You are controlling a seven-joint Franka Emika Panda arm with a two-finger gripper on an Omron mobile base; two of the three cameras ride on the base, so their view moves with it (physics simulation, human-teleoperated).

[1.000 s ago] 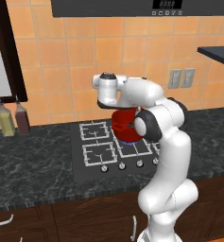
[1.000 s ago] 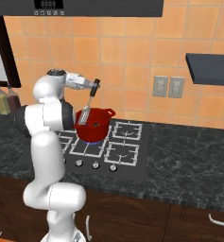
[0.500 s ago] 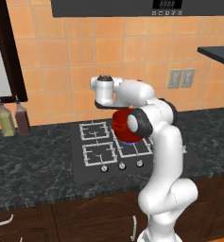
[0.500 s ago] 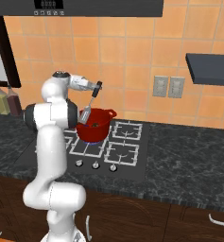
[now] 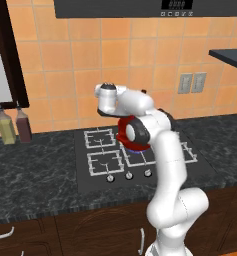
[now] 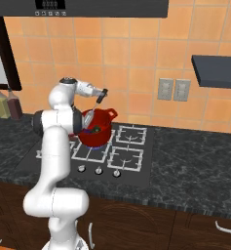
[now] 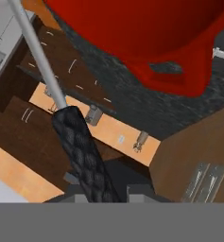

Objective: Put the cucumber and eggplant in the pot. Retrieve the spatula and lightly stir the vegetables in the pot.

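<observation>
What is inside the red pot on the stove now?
In the pot the spatula head leans in, beside a small dark green piece. The pot wall hides the bottom and anything else.

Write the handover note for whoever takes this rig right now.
Pincer: closed on the spatula by its dark handle, above the stove.
Pot: red, on the stove's middle burner; spatula head angled down into it.
Vegetables: small dark pieces in the pot; cannot tell cucumber from eggplant.
Done: vegetables in, spatula retrieved.
Left: finish the light stir.
</observation>
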